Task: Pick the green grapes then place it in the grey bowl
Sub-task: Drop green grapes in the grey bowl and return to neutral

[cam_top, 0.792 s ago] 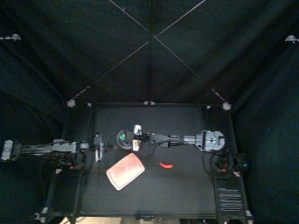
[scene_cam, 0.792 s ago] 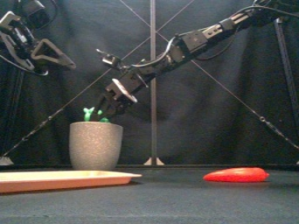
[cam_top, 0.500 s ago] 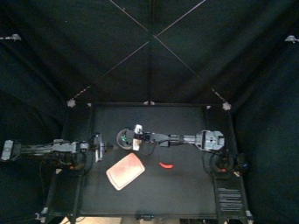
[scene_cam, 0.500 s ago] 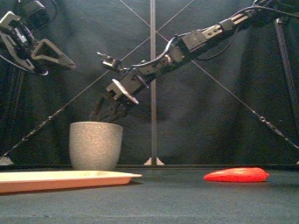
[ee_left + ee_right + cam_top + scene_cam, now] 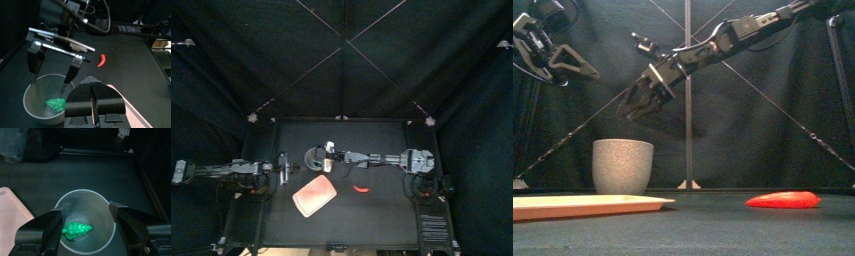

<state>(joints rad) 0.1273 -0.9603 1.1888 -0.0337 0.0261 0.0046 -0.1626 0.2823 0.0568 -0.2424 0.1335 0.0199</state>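
Note:
The green grapes [image 5: 77, 229] lie at the bottom of the tall grey speckled cup [image 5: 623, 166], also seen as grapes [image 5: 56, 103] in the cup [image 5: 40, 100] from the left wrist. My right gripper [image 5: 643, 103] hangs open a little above the cup's mouth with nothing between its jaws; it shows as the right gripper [image 5: 87, 211] straddling the cup [image 5: 100, 210] from above. In the top view the cup [image 5: 313, 159] sits left of the table's middle. My left gripper [image 5: 560, 62] rests raised at the left, shut and holding nothing.
A flat pink tray [image 5: 587, 205] lies at the front left, just in front of the cup. A red chili toy [image 5: 784, 200] lies on the table to the right, seen from above as the chili [image 5: 361, 189].
The grapes, held over the cup's rim before, have dropped inside. My right gripper has opened and lifted up away from the cup.

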